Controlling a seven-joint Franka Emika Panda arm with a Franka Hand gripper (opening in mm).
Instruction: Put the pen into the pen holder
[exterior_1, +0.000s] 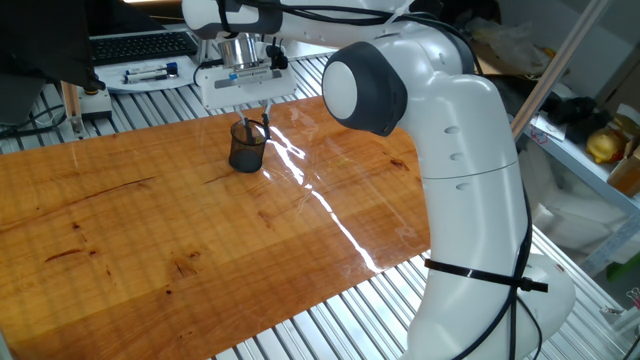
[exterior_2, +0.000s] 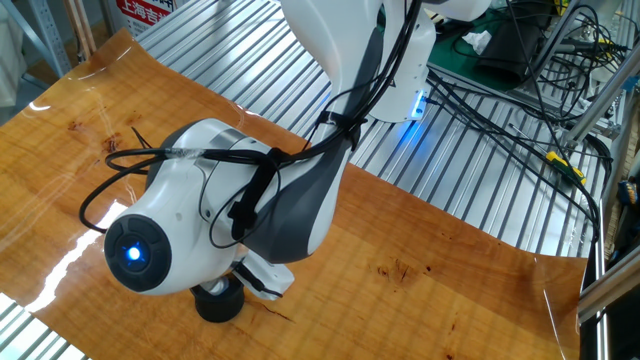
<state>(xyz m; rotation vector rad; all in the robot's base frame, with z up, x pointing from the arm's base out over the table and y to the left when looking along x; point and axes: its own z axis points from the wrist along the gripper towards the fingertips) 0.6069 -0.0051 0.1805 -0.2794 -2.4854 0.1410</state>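
Note:
The pen holder (exterior_1: 246, 151), a small black mesh cup, stands on the wooden board at its far side. My gripper (exterior_1: 255, 118) hangs straight above it, its two fingertips apart, one over each side of the cup's rim. Nothing shows between the fingers. The pen does not show as a separate shape; if it is inside the cup, the dark mesh hides it. In the other fixed view the arm's big joint covers the gripper, and only the cup's lower part (exterior_2: 219, 301) shows beneath it.
The wooden board (exterior_1: 150, 230) lies on a slatted metal table. Behind the board stand a keyboard (exterior_1: 140, 45) and a white tray with blue-capped markers (exterior_1: 150, 73). The arm's white body (exterior_1: 470, 200) stands at the board's right side. Cables (exterior_2: 500, 110) lie on the slats.

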